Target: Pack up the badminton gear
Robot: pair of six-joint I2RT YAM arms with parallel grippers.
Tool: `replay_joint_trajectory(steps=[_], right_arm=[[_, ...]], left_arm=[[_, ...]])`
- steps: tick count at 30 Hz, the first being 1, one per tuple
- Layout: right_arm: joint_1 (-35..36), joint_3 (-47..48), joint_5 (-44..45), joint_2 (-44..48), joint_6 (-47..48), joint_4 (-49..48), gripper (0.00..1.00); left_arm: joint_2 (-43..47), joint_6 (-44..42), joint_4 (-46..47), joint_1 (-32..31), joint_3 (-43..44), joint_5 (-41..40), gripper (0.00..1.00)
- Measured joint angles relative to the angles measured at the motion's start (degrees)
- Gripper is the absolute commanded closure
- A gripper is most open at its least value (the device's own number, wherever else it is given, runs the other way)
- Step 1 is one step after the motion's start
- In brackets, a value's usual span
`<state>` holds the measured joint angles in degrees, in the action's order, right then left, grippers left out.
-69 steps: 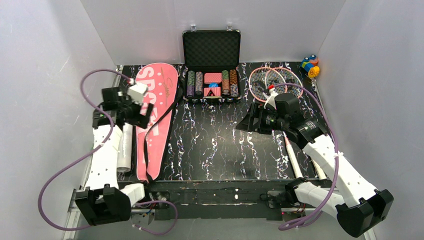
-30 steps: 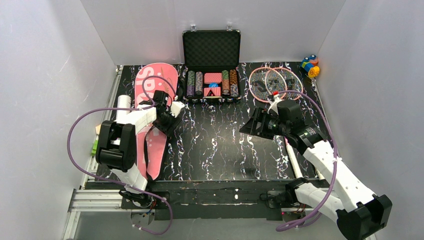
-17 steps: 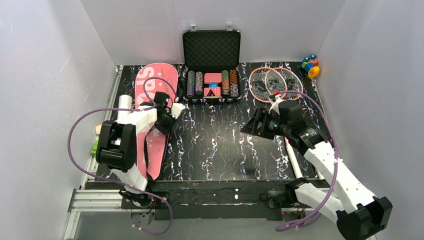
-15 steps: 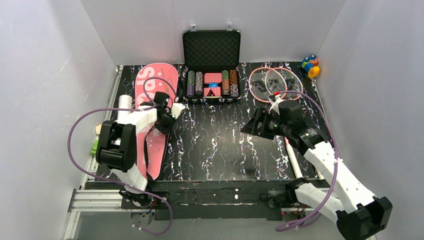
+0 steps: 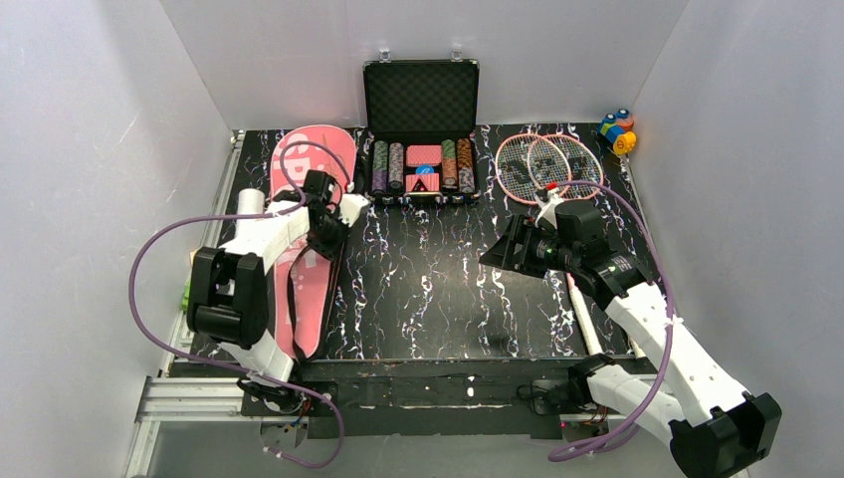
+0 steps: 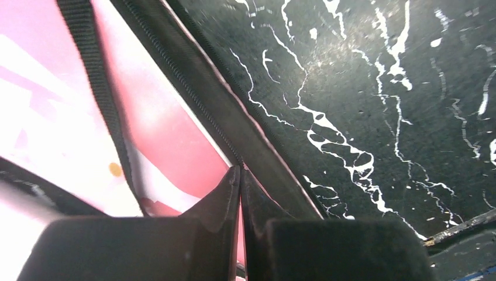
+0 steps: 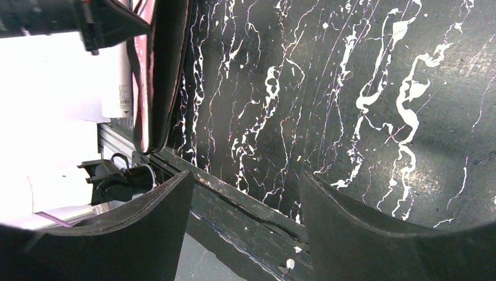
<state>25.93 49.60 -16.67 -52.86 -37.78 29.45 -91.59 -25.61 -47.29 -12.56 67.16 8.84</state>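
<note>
Left claw [image 6: 240, 172] slid farther along black-zipped edge of pink cover [image 6: 166, 126].

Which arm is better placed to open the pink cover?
Left. The left gripper is shut at the zipper edge of the pink cover; the right gripper hangs open over the table, nearer the rackets.
</note>
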Motion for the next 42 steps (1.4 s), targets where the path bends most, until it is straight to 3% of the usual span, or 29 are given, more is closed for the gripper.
replay_joint_trajectory(steps=[12, 15, 17, 18, 19, 29, 42], right_arm=[[0.0, 0.0, -0.9, 0.0, -0.2, -0.9, 0.3], [0.0, 0.0, -1.7, 0.0, -0.5, -1.0, 0.27], [0.0, 0.0, -2.0, -0.2, -0.9, -1.2, 0.23], [0.0, 0.0, -2.1, -0.3, -1.1, -1.2, 0.21], [0.0, 0.0, -2.1, -0.3, -1.1, -1.3, 0.2], [0.0, -0.8, -2.1, -0.3, -1.2, -2.2, 0.21], [0.0, -1.5, -2.1, -1.1, -1.3, -3.6, 0.24]], left_arm=[[9.8, 0.3, -3.5, 0.0, 2.4, 1.8, 1.0], [10.5, 0.6, -4.1, -0.1, 4.1, 2.6, 0.7], [10.7, 0.8, -3.7, -0.4, 4.0, 2.4, 0.35], [10.6, 0.9, -3.1, -0.8, 3.4, 2.2, 0.23], [10.3, 0.9, -2.4, -1.2, 2.5, 2.0, 0.21], [-4.5, 2.4, 3.1, -4.2, -3.1, -2.9, 0.49], [-8.5, 2.0, 7.5, -4.2, -3.3, -8.3, 0.73]])
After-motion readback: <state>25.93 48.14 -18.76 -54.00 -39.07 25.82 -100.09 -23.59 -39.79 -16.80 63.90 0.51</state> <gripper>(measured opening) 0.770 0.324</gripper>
